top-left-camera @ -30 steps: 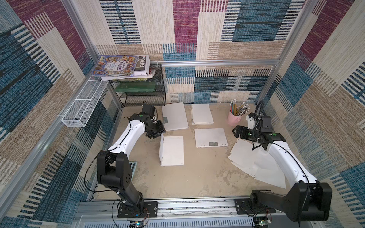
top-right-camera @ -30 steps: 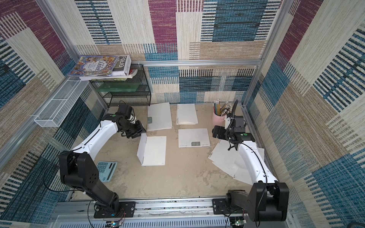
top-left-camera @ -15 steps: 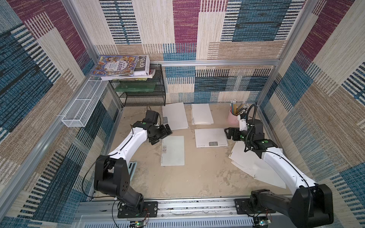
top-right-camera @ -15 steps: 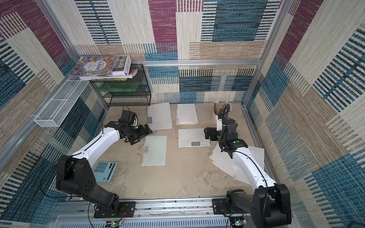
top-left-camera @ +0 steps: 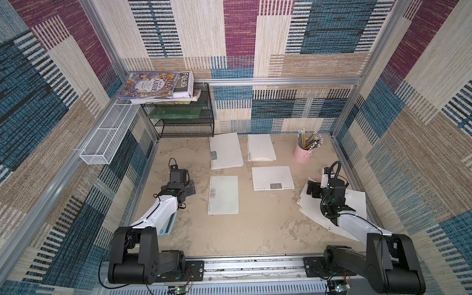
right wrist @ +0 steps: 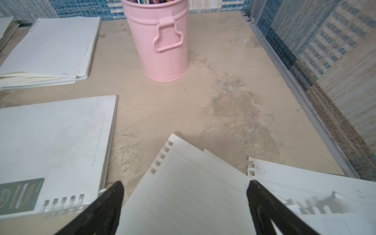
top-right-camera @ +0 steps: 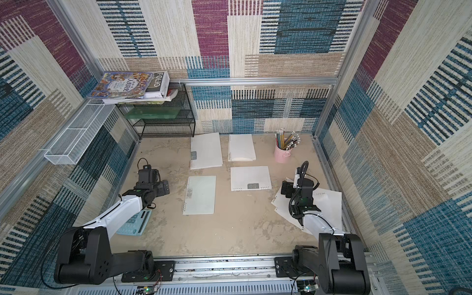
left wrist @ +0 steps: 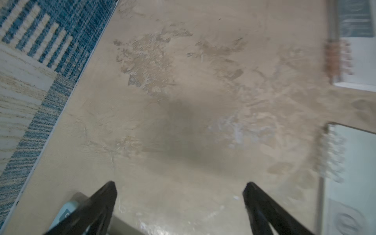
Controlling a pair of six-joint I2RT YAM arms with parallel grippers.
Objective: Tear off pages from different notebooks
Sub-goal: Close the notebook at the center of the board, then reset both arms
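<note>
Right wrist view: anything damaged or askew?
Yes. The loose pages below the open right gripper lie fanned and overlapping at different angles, and one has its hole edge ripped ragged. The notebook beside the pink pencil bucket has splayed sheets.

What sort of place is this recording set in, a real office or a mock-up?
Probably a mock study desk inside a robot test booth. Spiral notebooks and a pink pencil cup sit on the tabletop, a wire shelf holds books, and patterned panels wall it in.
</note>
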